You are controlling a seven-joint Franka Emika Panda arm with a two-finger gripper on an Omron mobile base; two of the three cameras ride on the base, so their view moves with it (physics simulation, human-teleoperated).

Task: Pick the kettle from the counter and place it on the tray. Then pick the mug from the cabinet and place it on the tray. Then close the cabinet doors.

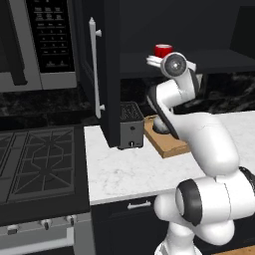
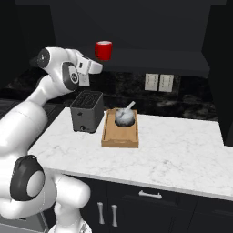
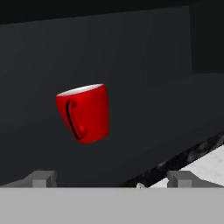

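The red mug (image 3: 85,113) stands on the dark shelf of the open cabinet (image 2: 150,57), its handle turned toward my hand. It is also seen as the mug (image 2: 103,50) and the mug (image 1: 163,50) in the two base views. My gripper (image 3: 111,179) is open, raised to shelf height just in front of and below the mug, holding nothing; the gripper (image 2: 98,67) sits right of the mug. The silver kettle (image 2: 125,117) rests inside the wooden tray (image 2: 119,137) on the white counter (image 2: 177,154). The left cabinet door (image 1: 102,74) stands open.
A black-and-silver toaster (image 2: 86,110) stands just left of the tray, under my arm. The black stovetop (image 1: 40,164) and a microwave (image 1: 35,40) lie to the left. Wall outlets (image 2: 159,82) sit on the backsplash.
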